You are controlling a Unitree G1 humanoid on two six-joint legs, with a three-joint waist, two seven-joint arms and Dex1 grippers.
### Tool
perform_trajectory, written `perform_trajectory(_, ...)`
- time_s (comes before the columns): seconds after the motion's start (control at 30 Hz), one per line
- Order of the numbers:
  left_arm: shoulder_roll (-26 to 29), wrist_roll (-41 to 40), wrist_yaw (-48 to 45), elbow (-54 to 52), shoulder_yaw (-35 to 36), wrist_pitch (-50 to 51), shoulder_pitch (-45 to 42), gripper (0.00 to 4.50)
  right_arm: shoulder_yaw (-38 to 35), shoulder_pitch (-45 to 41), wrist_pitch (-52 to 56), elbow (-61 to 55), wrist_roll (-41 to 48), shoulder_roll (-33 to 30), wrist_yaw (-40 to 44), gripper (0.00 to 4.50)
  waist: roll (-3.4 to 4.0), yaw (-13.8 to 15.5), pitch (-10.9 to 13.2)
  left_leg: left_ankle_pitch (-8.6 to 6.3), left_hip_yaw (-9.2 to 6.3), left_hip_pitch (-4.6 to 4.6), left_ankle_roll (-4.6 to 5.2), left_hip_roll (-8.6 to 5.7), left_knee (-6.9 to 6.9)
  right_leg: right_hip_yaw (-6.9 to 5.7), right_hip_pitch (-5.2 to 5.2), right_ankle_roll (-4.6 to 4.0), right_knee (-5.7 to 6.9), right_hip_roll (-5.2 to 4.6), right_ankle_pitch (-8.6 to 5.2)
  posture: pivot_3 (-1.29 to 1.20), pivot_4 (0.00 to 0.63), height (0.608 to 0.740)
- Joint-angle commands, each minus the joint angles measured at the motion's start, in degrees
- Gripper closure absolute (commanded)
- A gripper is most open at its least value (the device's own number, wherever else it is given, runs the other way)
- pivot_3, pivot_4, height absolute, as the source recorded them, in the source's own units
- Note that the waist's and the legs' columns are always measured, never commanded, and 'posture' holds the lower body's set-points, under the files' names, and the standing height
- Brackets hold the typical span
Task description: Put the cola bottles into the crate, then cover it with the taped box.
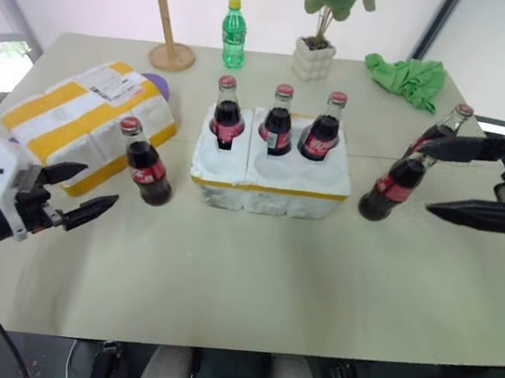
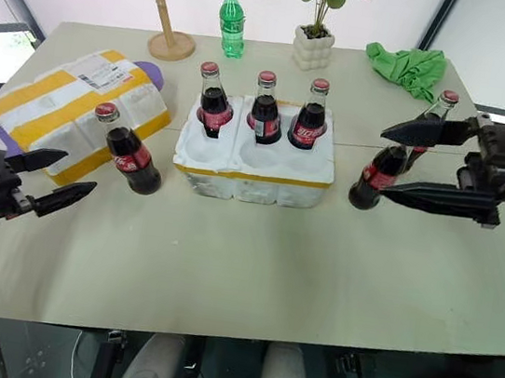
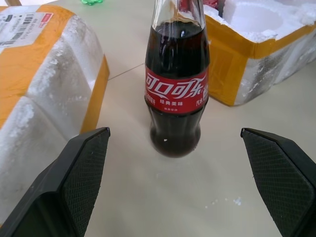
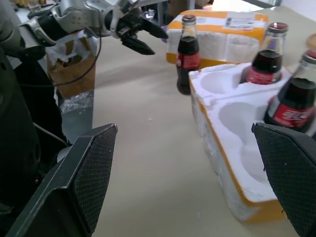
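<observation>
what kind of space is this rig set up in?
Looks like an indoor lab or office demo room, not a real packing line. A plain table stands against white walls, dressed with props: a small potted plant, a wooden branch stand and a green cloth.

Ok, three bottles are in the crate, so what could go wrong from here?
1. The left gripper, open, faces the cola bottle beside the taped box; a wide approach may knock either.
2. The open right gripper hangs close to two loose cola bottles; closing could tip one.
3. The crate may shift during insertion.
</observation>
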Motion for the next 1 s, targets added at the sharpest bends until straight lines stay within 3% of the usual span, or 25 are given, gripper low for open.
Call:
perform_trajectory(0.03,-1.8,2.7,1.6,1.4,-3.4,-3.2,-2.9,0.03,-0.8,1.4,-1.2,-3.6,1.3,1.1,-1.9,0.0,-0.02,0.3,0.0,0.0,0.0,0.0,0.0,0.0,0.01,0.0,0.0,0.0,0.0,0.0,0.0,0.0,0.15,0.74)
perform_trajectory(0.2,-5.4,3.7,3.5,3.4,-7.3,-3.9,-5.7,0.03,1.3,2.7,-2.2,-5.0,0.9,2.1,-2.7,0.0,-0.03,0.9,0.0,0.0,0.0,-0.01,0.0,0.0,0.08,0.0,0.01,0.0,0.02,0.01,0.02,0.0,0.15,0.74)
perform_trajectory(1.0,-10.6,7.9,4.9,10.7,-13.9,-6.8,-15.5,0.03,4.7,2.1,-5.2,-6.2,0.7,4.1,-5.6,0.0,-0.07,1.1,0.0,0.0,-0.04,-0.02,0.01,0.0,0.13,-0.02,0.04,0.01,0.02,0.03,0.03,0.0,0.15,0.74)
